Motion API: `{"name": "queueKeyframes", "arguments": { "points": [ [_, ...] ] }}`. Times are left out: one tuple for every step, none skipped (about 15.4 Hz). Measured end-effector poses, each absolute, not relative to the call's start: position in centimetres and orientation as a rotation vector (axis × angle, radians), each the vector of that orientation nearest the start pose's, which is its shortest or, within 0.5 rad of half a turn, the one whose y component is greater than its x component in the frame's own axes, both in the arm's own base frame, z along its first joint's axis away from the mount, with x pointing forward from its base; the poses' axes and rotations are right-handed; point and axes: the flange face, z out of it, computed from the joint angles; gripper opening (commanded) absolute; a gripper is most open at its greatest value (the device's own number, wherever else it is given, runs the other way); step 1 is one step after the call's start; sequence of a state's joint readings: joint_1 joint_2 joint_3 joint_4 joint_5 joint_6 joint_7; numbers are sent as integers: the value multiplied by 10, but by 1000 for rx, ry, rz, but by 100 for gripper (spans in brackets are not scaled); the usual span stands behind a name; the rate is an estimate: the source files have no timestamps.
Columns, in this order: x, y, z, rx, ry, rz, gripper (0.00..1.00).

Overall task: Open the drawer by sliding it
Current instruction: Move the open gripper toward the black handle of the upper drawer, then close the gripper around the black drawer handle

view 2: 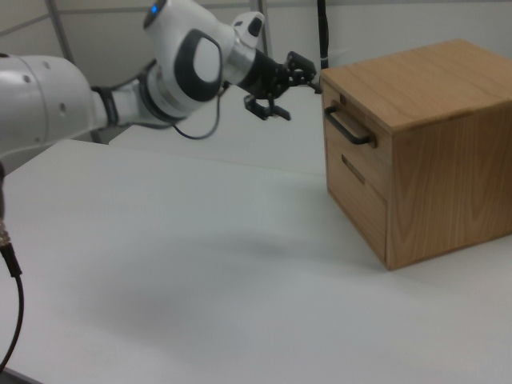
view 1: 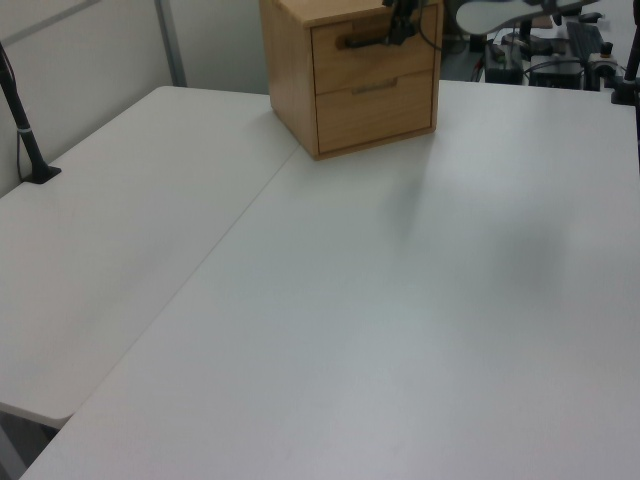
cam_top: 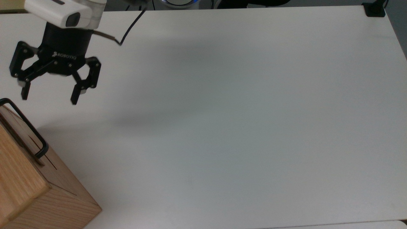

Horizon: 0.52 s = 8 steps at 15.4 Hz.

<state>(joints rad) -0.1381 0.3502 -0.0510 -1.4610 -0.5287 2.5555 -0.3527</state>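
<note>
The drawer [view 2: 346,136] is the upper one of two in a light wood box [view 2: 424,152], and its front sits flush with the casing. Its black bar handle [cam_top: 25,128] [view 2: 350,128] [view 1: 365,40] runs along the front panel. My gripper [cam_top: 48,98] [view 2: 298,98] is open, its fingers spread wide with nothing between them. In the top view it hovers just above the handle's upper end, not touching it. In the right view it hangs to the left of the box's top front corner. In the left view the gripper [view 1: 400,22] overlaps the upper drawer's right end.
The box stands at the white table's [cam_top: 222,127] lower left in the top view. A lower drawer [view 1: 375,108] sits beneath the handled one. A black clamp post [view 1: 25,140] stands at the left view's left edge. A cable [cam_top: 130,27] trails from the wrist.
</note>
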Motion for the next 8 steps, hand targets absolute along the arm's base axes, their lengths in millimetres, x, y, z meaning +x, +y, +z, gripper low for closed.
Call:
{"name": "queueKeyframes", "arguments": {
  "points": [
    [710, -126, 563, 2285, 629, 762, 93],
    [714, -130, 557, 2244, 655, 782, 93],
    [716, -135, 551, 2206, 682, 791, 92],
    [718, -138, 545, 2175, 707, 787, 92],
    [719, -139, 540, 2143, 734, 777, 90],
    [720, -139, 537, 2118, 758, 767, 88],
    [721, -138, 535, 2100, 776, 755, 84],
    [721, -138, 533, 2087, 789, 744, 81]
  ]
}}
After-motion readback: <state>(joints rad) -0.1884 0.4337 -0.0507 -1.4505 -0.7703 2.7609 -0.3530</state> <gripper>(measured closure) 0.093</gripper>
